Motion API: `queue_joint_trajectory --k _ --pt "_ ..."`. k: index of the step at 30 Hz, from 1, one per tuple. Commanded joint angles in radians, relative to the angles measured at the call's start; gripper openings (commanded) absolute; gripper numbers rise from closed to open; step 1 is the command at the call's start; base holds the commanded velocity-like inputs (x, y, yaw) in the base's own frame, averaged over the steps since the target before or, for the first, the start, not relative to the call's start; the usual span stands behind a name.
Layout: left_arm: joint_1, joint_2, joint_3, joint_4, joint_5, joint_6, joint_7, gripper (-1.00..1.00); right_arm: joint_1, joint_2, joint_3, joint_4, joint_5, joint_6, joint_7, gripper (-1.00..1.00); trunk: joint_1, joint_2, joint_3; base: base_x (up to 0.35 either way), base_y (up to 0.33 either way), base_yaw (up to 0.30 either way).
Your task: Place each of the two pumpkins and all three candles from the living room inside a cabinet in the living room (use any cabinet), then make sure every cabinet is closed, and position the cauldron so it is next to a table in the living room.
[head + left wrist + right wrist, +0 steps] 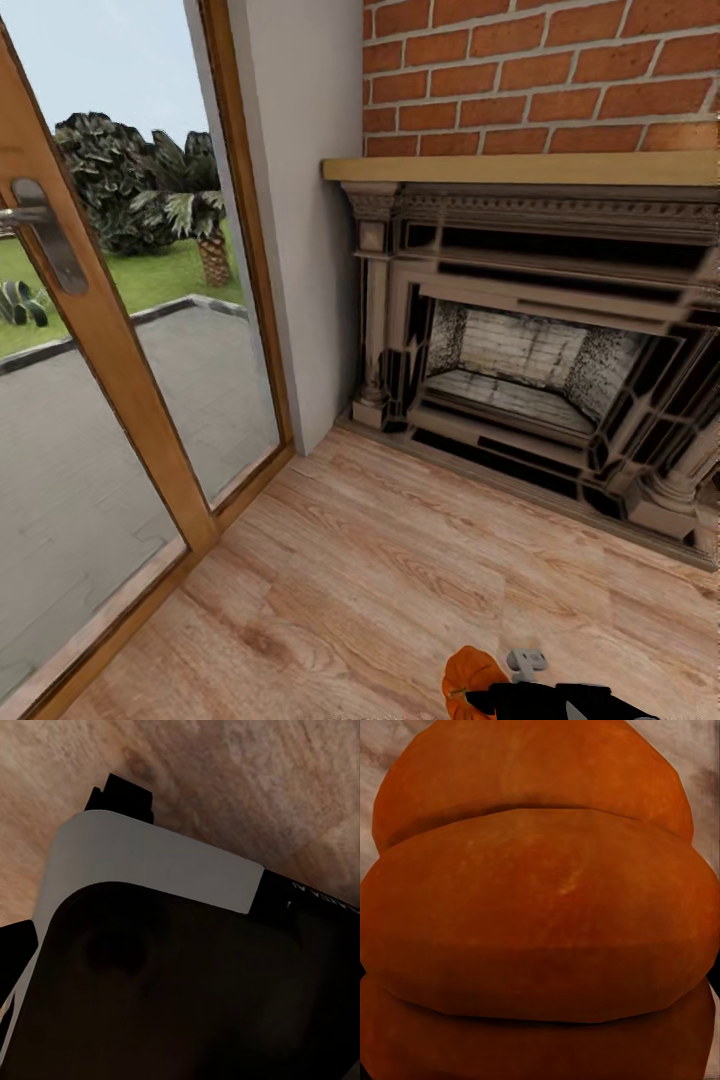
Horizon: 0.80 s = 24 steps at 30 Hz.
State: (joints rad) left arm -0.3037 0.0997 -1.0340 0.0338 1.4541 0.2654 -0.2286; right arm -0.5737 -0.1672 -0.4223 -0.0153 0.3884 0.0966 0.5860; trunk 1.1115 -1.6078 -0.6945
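A light wood-plank floor [380, 590] fills the foreground. At two o'clock stands a dark ornate fireplace [540, 350] with a tan mantel shelf [520, 168], red brick wall [540, 75] above it. At ten o'clock, a wood-framed glass door [110, 330] shows daylight, paving, lawn and palms.

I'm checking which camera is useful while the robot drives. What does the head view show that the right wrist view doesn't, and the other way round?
Head view alone: the brick wall above a wooden mantel, the fireplace, a glass door with a metal handle looking onto a garden, and the right arm's dark end at the bottom edge.
Right wrist view alone: the pumpkin's ribbed orange skin seen very close, so close that the fingers cannot be made out.
Both: the same pumpkin and some of the pale wood floor.
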Motion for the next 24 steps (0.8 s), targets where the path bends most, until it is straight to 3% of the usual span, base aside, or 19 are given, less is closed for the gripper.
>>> queue_joint_trajectory --k 1,11,24 --pt "0.0 0.0 0.0 0.0 0.0 0.0 0.0 1.0 0.0 0.0 -0.001 0.0 0.0 0.0 0.0 -1.0 0.0 0.0 -0.002 0.0 0.0 -0.133" --pt "0.0 0.0 0.0 0.0 0.0 0.0 0.0 1.0 0.0 0.0 -0.001 0.0 0.0 0.0 0.0 -1.0 0.0 0.0 -0.016 0.0 0.0 -0.154" --pt "0.0 0.0 0.0 0.0 0.0 0.0 0.0 1.0 0.0 0.0 -0.001 0.0 -0.001 0.0 0.0 -1.0 0.0 0.0 -0.029 0.0 0.0 -0.234"
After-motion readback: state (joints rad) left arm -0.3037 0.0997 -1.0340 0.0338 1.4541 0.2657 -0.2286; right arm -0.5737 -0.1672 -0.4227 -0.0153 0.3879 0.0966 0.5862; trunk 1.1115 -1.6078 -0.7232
